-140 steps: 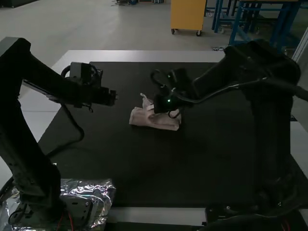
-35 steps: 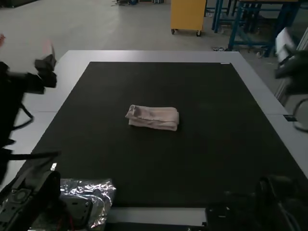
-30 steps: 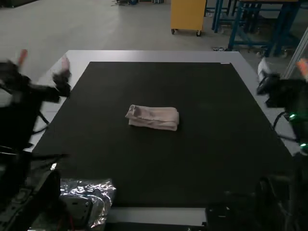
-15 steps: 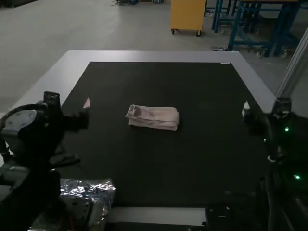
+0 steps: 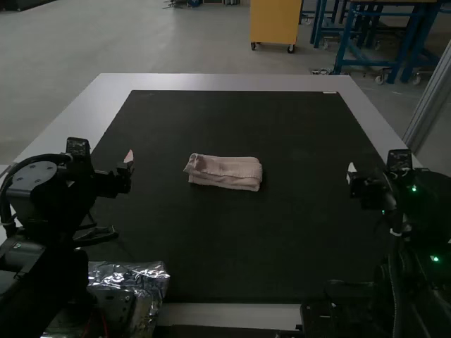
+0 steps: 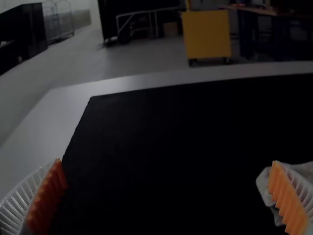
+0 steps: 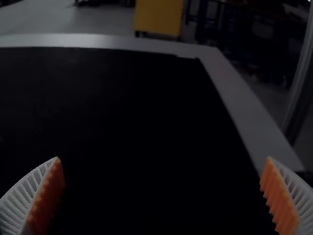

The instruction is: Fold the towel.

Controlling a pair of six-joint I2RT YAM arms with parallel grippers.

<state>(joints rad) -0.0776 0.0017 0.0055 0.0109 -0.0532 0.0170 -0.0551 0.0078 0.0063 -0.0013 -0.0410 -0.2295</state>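
In the high view, the left arm (image 5: 46,264), between 8 and 9 o'clock, is black, with angular and rounded parts. At 9 o'clock it has a grey round cap (image 5: 39,174) with small screws, and around this goes a thick black cable (image 5: 32,158). At 7 o'clock, near its base, there are thin red wires (image 5: 105,324). The right arm (image 5: 430,225), between 3 and 4 o'clock, is also black, with small green lights (image 5: 434,259) and a white cable tie (image 5: 396,233). In both wrist views the fingers (image 6: 24,193) are white, curved and ribbed, with toothed orange pads (image 7: 279,196).

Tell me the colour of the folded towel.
Pale pink; the towel shows best in the high view.
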